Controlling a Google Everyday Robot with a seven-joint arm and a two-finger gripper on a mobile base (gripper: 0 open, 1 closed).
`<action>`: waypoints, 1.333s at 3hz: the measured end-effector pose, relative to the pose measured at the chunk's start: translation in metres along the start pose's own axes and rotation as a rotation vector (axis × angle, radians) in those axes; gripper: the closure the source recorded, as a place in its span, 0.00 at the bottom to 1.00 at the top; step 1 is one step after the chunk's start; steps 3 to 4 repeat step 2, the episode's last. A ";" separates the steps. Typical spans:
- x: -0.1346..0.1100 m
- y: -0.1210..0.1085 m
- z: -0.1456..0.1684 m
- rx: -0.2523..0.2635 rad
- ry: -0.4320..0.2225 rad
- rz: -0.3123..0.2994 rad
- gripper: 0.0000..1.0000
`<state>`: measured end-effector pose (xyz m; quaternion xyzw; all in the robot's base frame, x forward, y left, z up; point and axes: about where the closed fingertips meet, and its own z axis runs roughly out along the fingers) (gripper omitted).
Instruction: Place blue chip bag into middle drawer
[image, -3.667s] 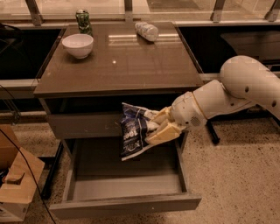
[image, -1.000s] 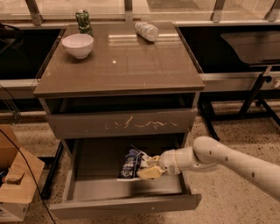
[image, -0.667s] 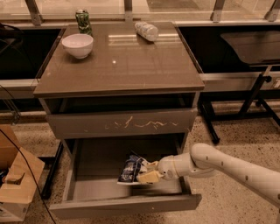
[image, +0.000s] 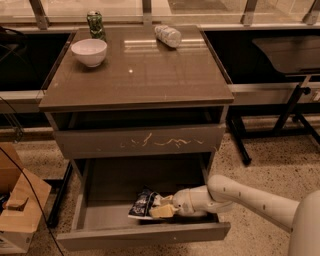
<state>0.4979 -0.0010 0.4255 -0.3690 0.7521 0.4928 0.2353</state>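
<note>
The blue chip bag lies low inside the open middle drawer, near its floor at the centre. My gripper reaches in from the right on a white arm and its tan fingers are opening at the bag's right edge. The drawer is pulled well out under the scratched drawer front.
On the cabinet top stand a white bowl, a green can and a clear plastic bottle lying on its side. A cardboard box sits on the floor at the left. Black table legs stand at the right.
The gripper has carried the bag from in front of the cabinet down into the open drawer and is now opening to release it on the drawer floor.
</note>
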 end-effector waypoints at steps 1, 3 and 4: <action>0.004 0.000 0.003 -0.006 -0.001 0.007 0.29; 0.004 0.000 0.003 -0.006 -0.001 0.007 0.05; 0.004 0.000 0.003 -0.006 -0.001 0.007 0.05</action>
